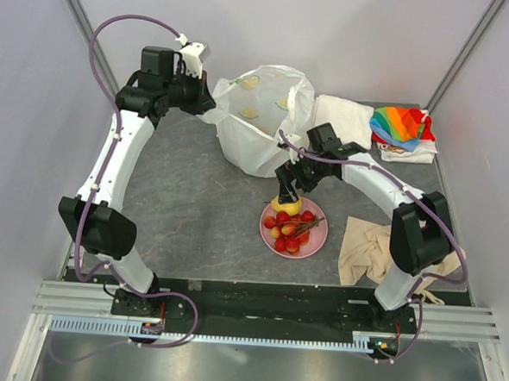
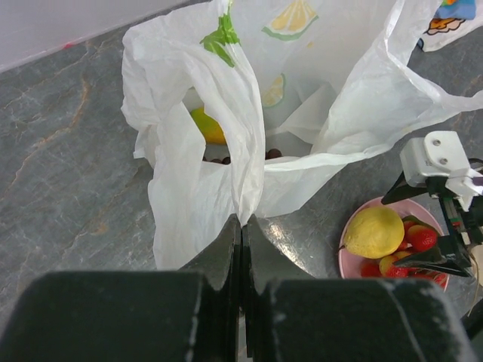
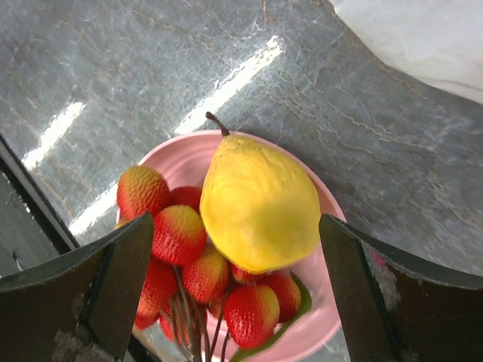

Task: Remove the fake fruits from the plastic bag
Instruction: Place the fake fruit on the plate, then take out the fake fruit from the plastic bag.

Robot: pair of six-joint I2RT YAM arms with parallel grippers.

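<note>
The plastic bag [image 1: 260,122] stands at the back middle, mouth open. My left gripper [image 1: 211,107] is shut on its left rim [image 2: 245,222] and holds it up. Inside the bag I see an orange-green mango [image 2: 208,127] and dark grapes [image 2: 273,153]. My right gripper [image 1: 286,199] is open just above the pink plate [image 1: 313,243]. Its fingers [image 3: 128,264] stand either side of the yellow pear [image 3: 260,200], which rests on the red cherry-like cluster [image 3: 177,235] in the plate [image 3: 181,162]. The pear also shows in the left wrist view [image 2: 375,231].
A folded white cloth [image 1: 344,118] and a rainbow cloth [image 1: 398,126] lie at the back right. A beige cloth [image 1: 367,249] lies right of the plate. Grey walls close in the left, back and right.
</note>
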